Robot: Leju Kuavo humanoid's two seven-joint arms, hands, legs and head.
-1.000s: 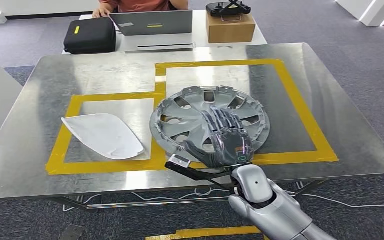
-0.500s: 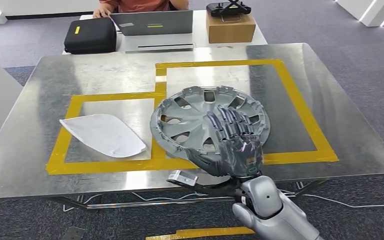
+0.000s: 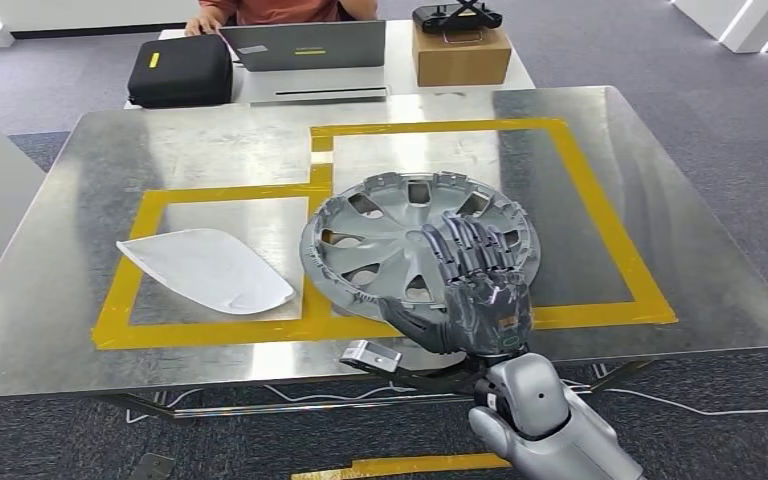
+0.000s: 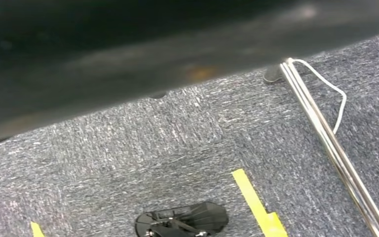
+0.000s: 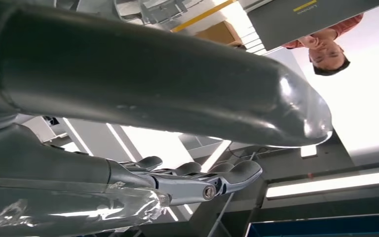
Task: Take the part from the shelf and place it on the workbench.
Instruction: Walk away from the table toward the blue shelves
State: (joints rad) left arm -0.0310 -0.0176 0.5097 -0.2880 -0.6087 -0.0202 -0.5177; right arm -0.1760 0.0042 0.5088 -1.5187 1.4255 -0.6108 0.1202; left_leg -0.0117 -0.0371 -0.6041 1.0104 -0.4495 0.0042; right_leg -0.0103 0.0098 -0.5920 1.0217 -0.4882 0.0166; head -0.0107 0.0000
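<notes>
Grey carpet runs all around a shiny metal worktop (image 3: 80, 330) marked with yellow tape (image 3: 600, 225) in two boxes. In the bigger box lies the part, a round grey wheel cover (image 3: 380, 225). It lies flat, and its near left edge sits over the tape line between the boxes. The right robot hand (image 3: 475, 285) is spread wide above the near right side of the wheel cover, with its fingers apart and nothing in it. I cannot tell if the fingers touch the cover. In the smaller box to the left lies a white curved panel (image 3: 205, 270), a little apart from the wheel cover. Bare metal is left on the right side and at the far left corner of the worktop. Behind the far edge stands a small white table with a black case (image 3: 180, 70), a laptop (image 3: 305, 45) and a brown box (image 3: 460, 55), and a person (image 3: 280, 10) sits there.
</notes>
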